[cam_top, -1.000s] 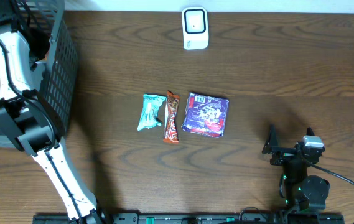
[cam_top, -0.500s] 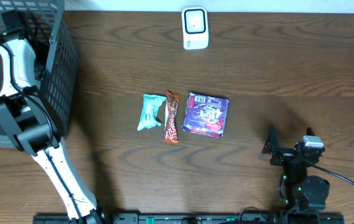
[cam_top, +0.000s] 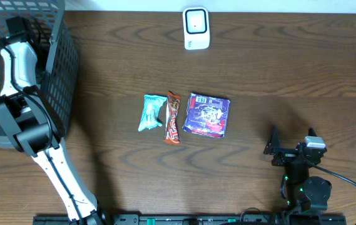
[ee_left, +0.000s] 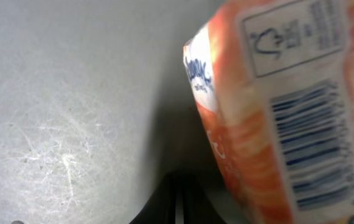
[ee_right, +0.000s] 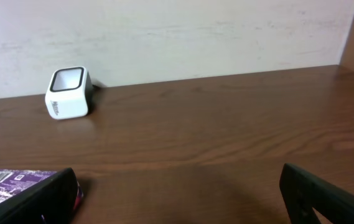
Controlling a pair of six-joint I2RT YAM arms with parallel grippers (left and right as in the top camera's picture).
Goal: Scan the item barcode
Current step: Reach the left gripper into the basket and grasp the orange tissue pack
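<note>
1. The left claw (ee_left: 178, 196) is clenched. Its dark tips meet at the bottom edge of the left wrist view, and whether they pinch any wrapper cannot be told.
2. Just to the right of it lies an orange packet (ee_left: 251, 124), very close to the lens. Its barcode (ee_left: 310, 146) faces the camera, and the grey basket floor (ee_left: 58, 112) is behind it.
3. Seen from overhead, the left claw (cam_top: 16, 26) sits inside the grey mesh basket (cam_top: 65, 75) at the far left of the tabletop (cam_top: 290, 75).
4. The right claw (ee_right: 177, 199) is released, with its fingers spread wide. It sits well above the wood at the near right.
5. In the middle of the tabletop three items lie in a row: a teal packet (cam_top: 152, 112), a brown bar (cam_top: 172, 117) touching it, and a purple packet (cam_top: 208, 115) just beside the bar.
6. A white scanner (cam_top: 196, 28) stands at the far edge, well apart from the row.
</note>
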